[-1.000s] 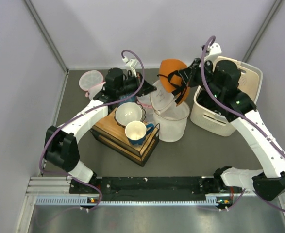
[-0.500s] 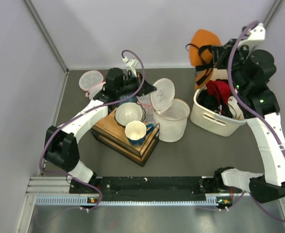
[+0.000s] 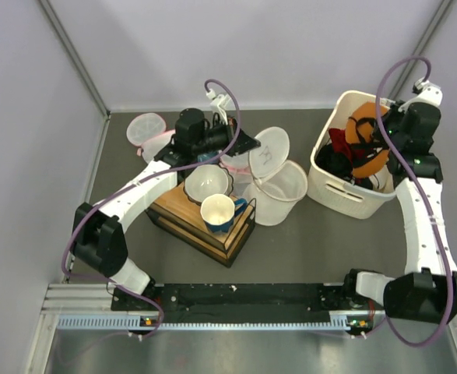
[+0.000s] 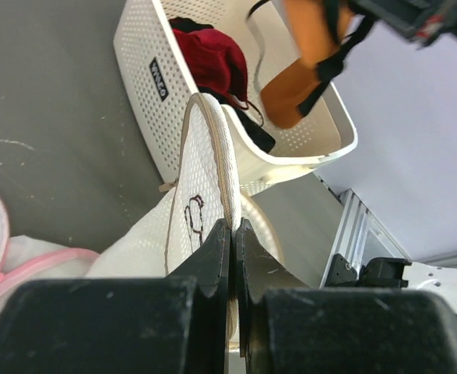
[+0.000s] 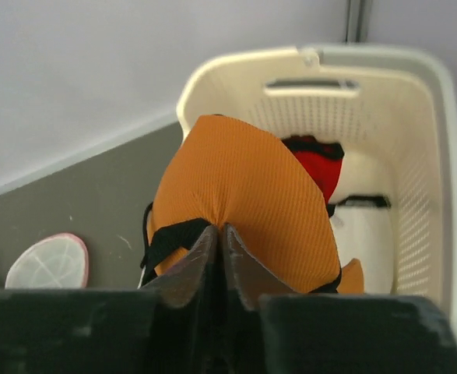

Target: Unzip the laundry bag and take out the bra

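Near edge of grey surface (image 3: pixel 314 249): wooden crate (image 3: pixel 183 209) with blue mug (image 3: pixel 219 210) and white bowl (image 3: pixel 206 181) on top. Just right of the crate is the laundry bag (image 3: pixel 279 195), white mesh, upright and unzipped, with its round lid (image 3: pixel 268 152) tipped up on edge at the far side. Left end effector (image 4: pixel 232 230) is clamped narrow on the lid's piped rim and holds it up; nothing can be seen inside the bag from the top view.

Right side: cream perforated basket (image 3: pixel 345 195), close beside the bag, not touching as far as I can tell. Right end effector (image 5: pixel 219 234) is starting to open on the orange bra (image 5: pixel 244 195), still with a fold of the cup between its fingers and black straps hanging off. The bra hangs over the basket opening, out of the bag. Red garment (image 5: pixel 318 167) lies inside the basket with dark and white items under it.

Far left: small white mesh bag with pink trim (image 3: pixel 145 128), flat on the surface, well apart from the basket.
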Robot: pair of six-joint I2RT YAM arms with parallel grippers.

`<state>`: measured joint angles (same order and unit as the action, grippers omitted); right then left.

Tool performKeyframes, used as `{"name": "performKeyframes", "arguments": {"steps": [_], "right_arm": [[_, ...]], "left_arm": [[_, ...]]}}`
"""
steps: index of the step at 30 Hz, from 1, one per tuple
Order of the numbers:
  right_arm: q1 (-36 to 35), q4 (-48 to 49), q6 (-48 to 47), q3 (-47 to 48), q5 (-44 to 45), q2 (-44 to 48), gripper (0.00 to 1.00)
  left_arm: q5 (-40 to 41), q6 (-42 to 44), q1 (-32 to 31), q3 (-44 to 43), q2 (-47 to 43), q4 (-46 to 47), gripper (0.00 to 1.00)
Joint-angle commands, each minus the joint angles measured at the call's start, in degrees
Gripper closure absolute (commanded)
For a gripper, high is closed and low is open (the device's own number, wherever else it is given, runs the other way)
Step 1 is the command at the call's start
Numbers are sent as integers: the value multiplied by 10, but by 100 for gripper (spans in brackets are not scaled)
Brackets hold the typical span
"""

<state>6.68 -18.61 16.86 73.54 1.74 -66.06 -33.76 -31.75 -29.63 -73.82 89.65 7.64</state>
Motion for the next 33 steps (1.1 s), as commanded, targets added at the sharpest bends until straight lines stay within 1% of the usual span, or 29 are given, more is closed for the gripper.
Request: {"name": "performKeyframes", "arguments": {"steps": [1, 3, 4, 5, 6, 7, 12, 15, 16, 23, 25, 27, 31, 33], "right_arm": [[13, -3, 16, -14, -9, -28, 71], [13, -6, 19, -14, -14, -28, 52], [14, -5, 20, -12, -15, -26, 40], [13, -5, 19, -6, -15, -24, 30], [14, -7, 19, -2, -16, -23, 24], [13, -10, 19, 1, -16, -22, 21], [13, -13, 16, 7, -35, -6, 17], [13, -15, 12, -1, -36, 8, 16], [14, -16, 11, -2, -36, 11, 13], [13, -16, 5, -27, -27, 21, 12], [14, -14, 8, -30, -30, 21, 12], [13, -15, 11, -33, -31, 20, 12], [13, -14, 15, -38, -27, 20, 12], [13, -14, 16, -43, -19, 23, 12]], "left_arm": [[-15, 10, -13, -33, -10, 25, 100], [-16, 13, -16, -34, -11, 23, 100], [-17, 14, -17, -36, -12, 21, 100], [-17, 18, -18, -40, -13, 17, 100], [-18, 20, -20, -41, -14, 16, 100], [-18, 20, -22, -42, -15, 14, 100], [-24, 27, -32, -55, -23, 12, 100], [-27, 37, -46, -66, -25, -9, 100], [-29, 38, -53, -66, -26, -12, 100], [-51, 50, -90, -29, -51, -16, 100], [-68, 48, -97, -17, -50, -2, 100], [-72, 45, -101, -2, -43, 4, 100], [-71, 38, -108, -1, -19, 7, 100], [-63, 42, -108, -25, 0, -23, 81]]}}
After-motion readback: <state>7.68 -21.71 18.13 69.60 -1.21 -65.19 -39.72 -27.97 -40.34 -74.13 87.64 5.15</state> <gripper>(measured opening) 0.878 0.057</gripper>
